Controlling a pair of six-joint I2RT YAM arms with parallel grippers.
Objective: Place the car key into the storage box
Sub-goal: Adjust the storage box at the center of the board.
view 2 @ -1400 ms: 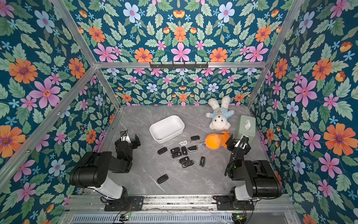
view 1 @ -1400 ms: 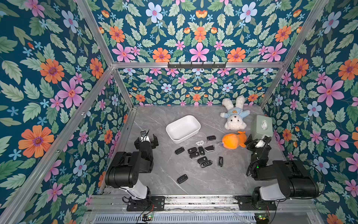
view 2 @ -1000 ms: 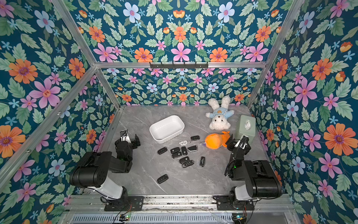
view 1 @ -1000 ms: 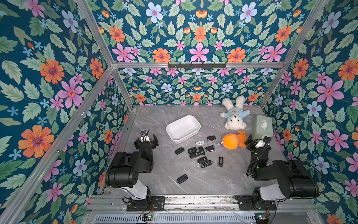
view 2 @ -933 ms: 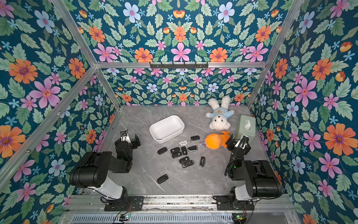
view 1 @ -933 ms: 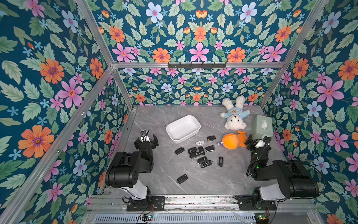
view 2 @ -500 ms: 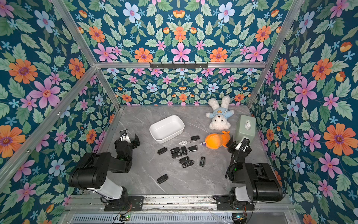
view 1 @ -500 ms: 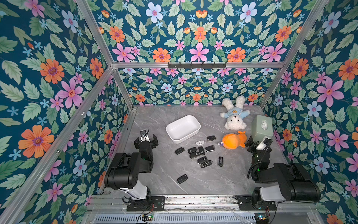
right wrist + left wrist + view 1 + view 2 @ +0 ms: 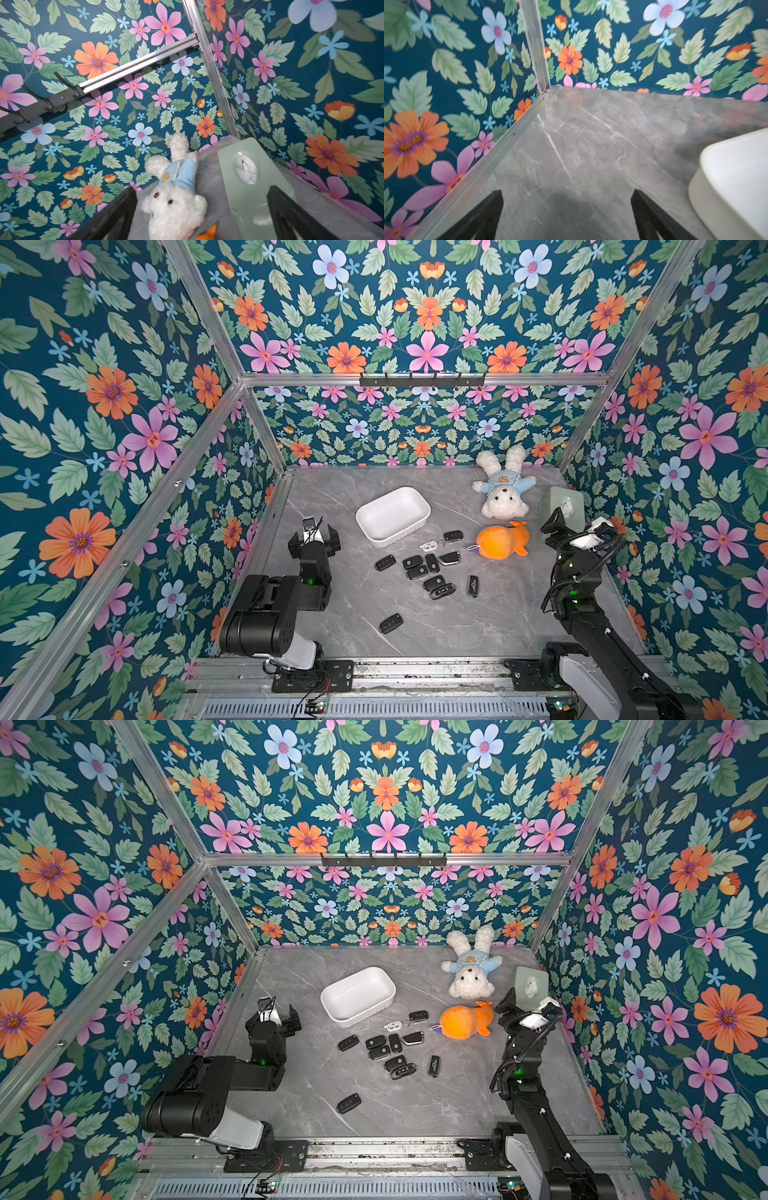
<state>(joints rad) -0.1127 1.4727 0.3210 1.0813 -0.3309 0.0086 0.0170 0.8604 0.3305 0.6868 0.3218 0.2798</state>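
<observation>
Finds the right arm unfolded and lifted out of its low crouch of a moment ago, the right gripper [image 9: 569, 526] now up beside the tissue box [image 9: 561, 506], jaws spread wide and empty, aimed at the white bunny [image 9: 176, 199] rather than down at the table [image 9: 457, 622]. Leaves the left gripper [image 9: 313, 536] where it was, fingers apart, holding nothing, near the storage box [image 9: 392, 512]. Shows the car keys [image 9: 412, 562] all lying on the table between box and arms, one lone key [image 9: 390, 623] nearer the front, none in the box. Reads as the start of a reach; likely calls for swinging down to a key without nudging the orange toy [image 9: 500, 541].
</observation>
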